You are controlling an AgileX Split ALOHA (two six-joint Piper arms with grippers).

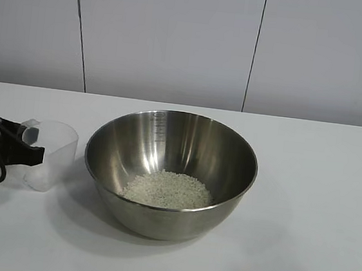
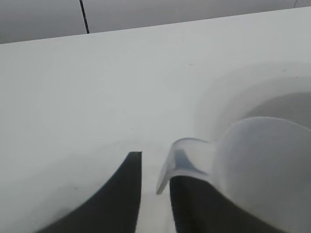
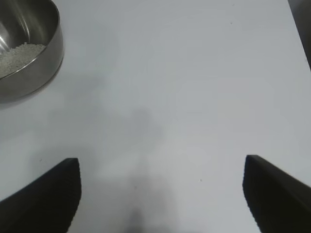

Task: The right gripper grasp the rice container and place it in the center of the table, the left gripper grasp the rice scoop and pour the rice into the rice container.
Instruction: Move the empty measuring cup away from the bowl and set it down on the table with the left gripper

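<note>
Shiny round steel rice container [image 1: 171, 167], grainy white rice [image 1: 167, 190] heaped inside

One rice container [image 1: 170, 173], one rice scoop [image 1: 53, 154], two grippers

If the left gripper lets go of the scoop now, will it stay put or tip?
Likely tips: the rice scoop is held tilted, not flat on its base. It looks empty, since the rice sits in the rice container, so probably light and easily nudged. The left gripper straddles its thin handle; retreat straight.

Black left gripper [image 1: 28, 144], looped black cables, tapered dark fingers [image 2: 114, 194]
</note>
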